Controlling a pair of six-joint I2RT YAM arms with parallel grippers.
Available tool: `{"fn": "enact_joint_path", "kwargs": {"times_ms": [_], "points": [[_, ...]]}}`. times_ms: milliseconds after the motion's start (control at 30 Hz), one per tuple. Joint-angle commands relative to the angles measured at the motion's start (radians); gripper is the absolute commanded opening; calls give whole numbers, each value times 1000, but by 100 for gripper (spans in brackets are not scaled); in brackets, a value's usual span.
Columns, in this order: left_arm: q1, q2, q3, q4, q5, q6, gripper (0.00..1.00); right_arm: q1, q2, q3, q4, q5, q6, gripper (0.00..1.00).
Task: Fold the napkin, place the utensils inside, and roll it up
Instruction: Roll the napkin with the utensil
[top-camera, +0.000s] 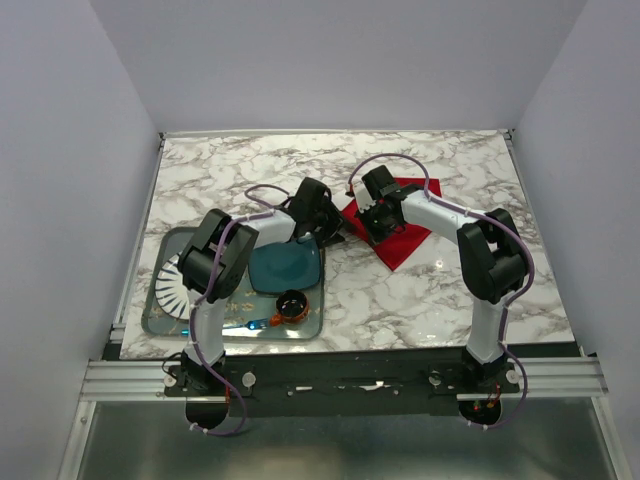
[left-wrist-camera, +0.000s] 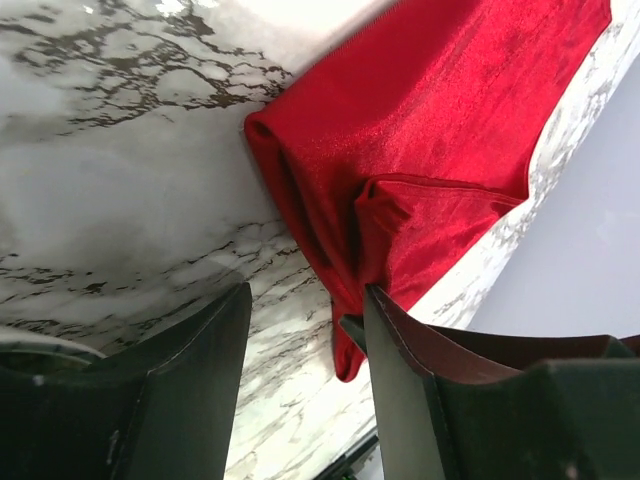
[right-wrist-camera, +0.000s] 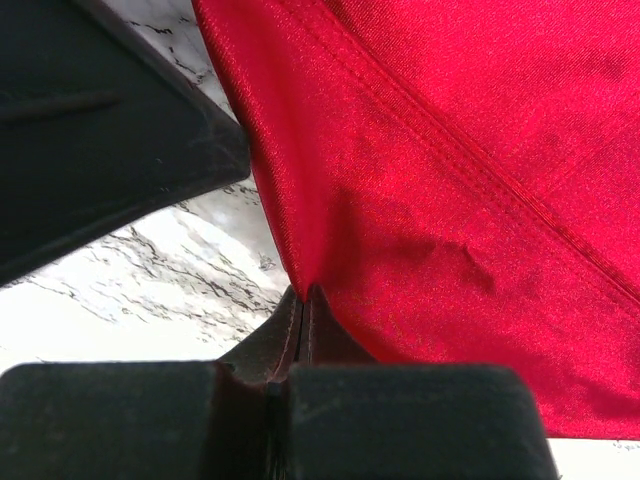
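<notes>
Right of centre in the overhead frame, the bright red soft cloth napkin (top-camera: 405, 240) is lying on the white grey-veined marble table (top-camera: 230, 165) as a rough triangle, its point aiming toward the lower edge; I am reading that as a diagonal fold largely made but not yet settled, since the left wrist frame is showing a loose doubled flap bunching at the napkin's near corner. My right gripper (right-wrist-camera: 305, 300) is clenching a hemmed edge of the cloth, fingers pressed flat together on it; my left gripper (left-wrist-camera: 305, 300) is standing released, jaws apart, the red corner just touching the inner face of the finger at lower right. I am not making out the slim silver metal fork in any frame, so I am judging that placing it and rolling are both left to do.

For room, bare marble is lying beyond the napkin toward the upper and right parts of the overhead frame; toward the left, the grey rounded tray (top-camera: 150, 300) with its teal square plate (top-camera: 285, 265) is sitting just beside my left wrist; my two grippers are working close together at the napkin's left corner, so crowding there is my main worry.
</notes>
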Motion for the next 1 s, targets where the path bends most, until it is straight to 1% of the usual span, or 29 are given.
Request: {"fn": "enact_joint_path", "kwargs": {"times_ms": [0,100,200,333,400,600,733,967], "points": [[-23,5,-5,43,-62,-11,54,-12,4,-10,22,-20,6,1],[-25,-14,-46,101,-70,-29,54,-15,4,-10,22,-23,1,1],[-31,-37,-69,123,-78,-22,55,-16,4,-8,25,-26,-2,0],[-39,-75,-131,187,-96,-23,58,-18,9,-8,28,-30,-5,1],[-40,-63,-125,198,-83,-22,64,-16,7,-10,28,-31,-5,0],[-48,-21,-80,226,-58,-28,69,-18,9,-14,30,-31,-5,1],[-40,18,-62,227,-46,-51,69,-18,9,-11,32,-31,0,1],[-28,61,-48,233,-56,-69,62,-18,0,-14,33,-8,-5,1]]}}
